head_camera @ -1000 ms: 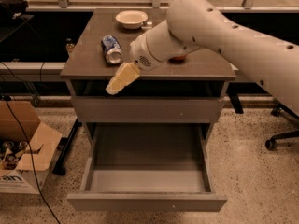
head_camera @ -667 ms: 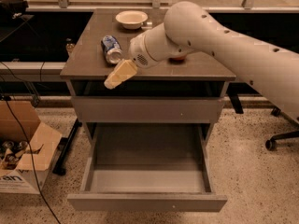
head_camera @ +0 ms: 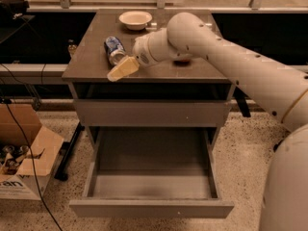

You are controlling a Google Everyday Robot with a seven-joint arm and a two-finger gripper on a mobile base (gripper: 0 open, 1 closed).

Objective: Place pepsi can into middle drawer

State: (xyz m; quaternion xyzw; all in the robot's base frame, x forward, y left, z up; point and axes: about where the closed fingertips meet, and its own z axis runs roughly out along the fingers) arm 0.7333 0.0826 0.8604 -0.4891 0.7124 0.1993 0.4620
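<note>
camera view | step: approach for the pick, I judge | gripper [head_camera: 114,74] at the front-left of the cabinet top [head_camera: 91,61], just beside the pepsi can [head_camera: 114,49]; jaw state I cannot tell | can lies on its side, ungripped | middle drawer [head_camera: 151,209] open below | next: I'd align on the can, grip it, lower it in

Smooth white rounded arm [head_camera: 231,57], small dark screw holes along the casing, thin yellow band lower down; cream-tan gripper [head_camera: 122,69] at its tip, over the front edge of the cabinet top [head_camera: 86,64]
</note>
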